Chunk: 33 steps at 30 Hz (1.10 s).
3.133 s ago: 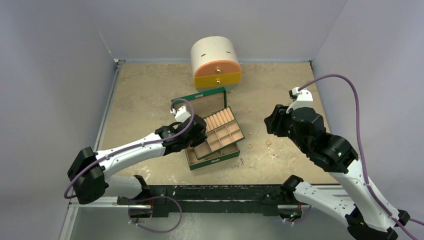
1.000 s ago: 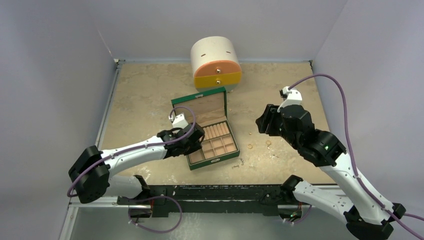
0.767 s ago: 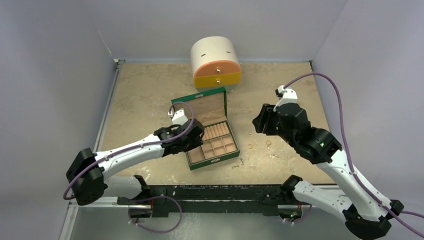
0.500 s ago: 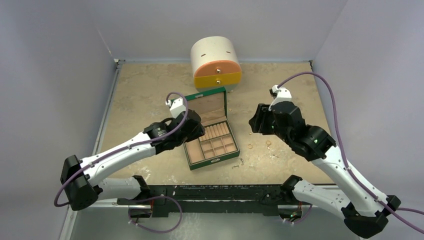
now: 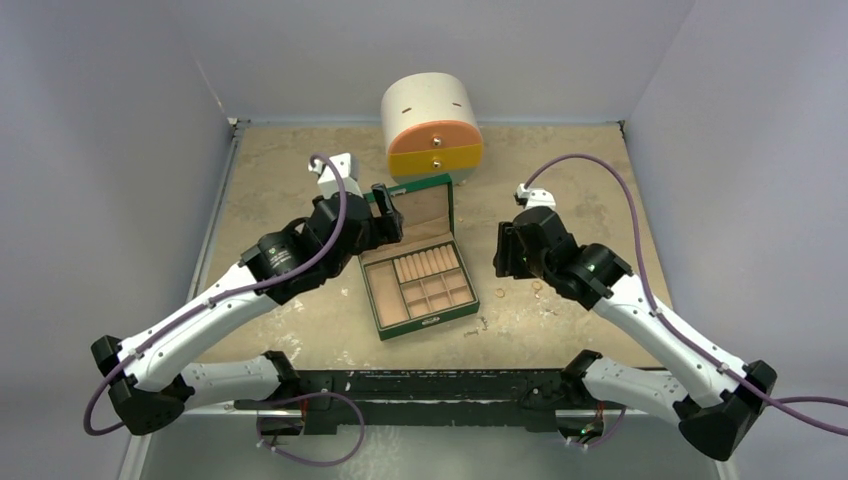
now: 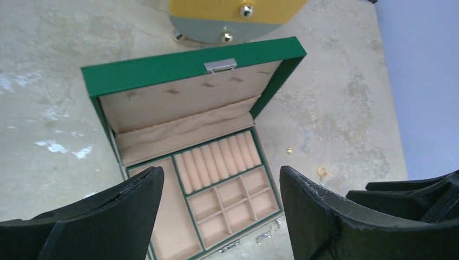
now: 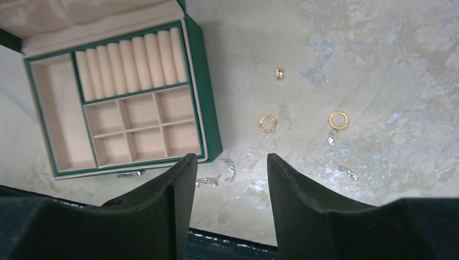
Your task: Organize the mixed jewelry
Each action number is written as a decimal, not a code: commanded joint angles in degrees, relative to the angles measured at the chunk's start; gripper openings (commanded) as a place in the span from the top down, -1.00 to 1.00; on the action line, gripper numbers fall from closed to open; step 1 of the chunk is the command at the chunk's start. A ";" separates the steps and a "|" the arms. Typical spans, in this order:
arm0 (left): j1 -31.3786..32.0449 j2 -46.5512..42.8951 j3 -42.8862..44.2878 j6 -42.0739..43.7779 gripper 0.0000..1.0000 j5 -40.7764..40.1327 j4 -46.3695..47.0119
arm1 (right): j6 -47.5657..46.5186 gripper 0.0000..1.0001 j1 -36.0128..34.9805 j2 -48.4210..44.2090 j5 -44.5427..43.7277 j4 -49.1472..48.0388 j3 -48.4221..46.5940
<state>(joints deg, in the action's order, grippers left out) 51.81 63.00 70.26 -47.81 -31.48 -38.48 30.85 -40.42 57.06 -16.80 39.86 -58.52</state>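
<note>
Several tiny pieces of mixed jewelry (image 5: 537, 287) are seen lying loose on the mottled table (image 5: 280, 180), all of them outside the green box (image 7: 208, 124) and to its right in the overhead view. In the right wrist view, one gold hoop (image 7: 267, 124) is found near the box's right wall, and a second gold hoop (image 7: 338, 119) is set further right, with a small silvery bit hanging just below it. A small gold bead (image 7: 279, 73) is placed beyond the two hoops, apart from both. Two silvery pieces (image 7: 228, 169) are laid close together just off the box's near right corner, and another silvery scrap (image 7: 349, 172) is seen further right. The box is opened, its lid (image 6: 189, 62) tipped back toward the round drawer chest (image 5: 432, 125), which is stood just behind it. A row of tan ring rolls, six small compartments and one long compartment are exposed inside. The left gripper (image 6: 219, 179) is held above the box's left side with its jaws spread wide and nothing gripped between them. The right gripper (image 7: 230, 162) is held above the table just right of the box, its jaws parted moderately, with nothing clasped; the silvery pieces are framed between its fingers but are not touched.
</note>
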 commanded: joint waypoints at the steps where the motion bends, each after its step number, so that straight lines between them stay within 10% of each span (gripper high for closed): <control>1: -0.70 -1.74 2.19 8.05 -0.58 -5.34 -2.06 | 0.12 -0.08 1.19 0.57 -0.42 -2.04 2.71; 12: -11.03 -6.15 -5.55 15.75 -0.57 -1.45 -0.92 | -3.20 -0.08 8.23 6.39 5.79 -8.19 6.80; 33: -11.35 -13.78 -19.25 18.28 -0.55 -4.22 8.47 | -6.42 0.23 17.22 28.41 10.63 -21.79 4.99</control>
<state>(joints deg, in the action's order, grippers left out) 40.77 50.61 51.16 -31.14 -33.85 -34.33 25.39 -23.92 83.68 -6.85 21.41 -51.99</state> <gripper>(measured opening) 0.777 0.400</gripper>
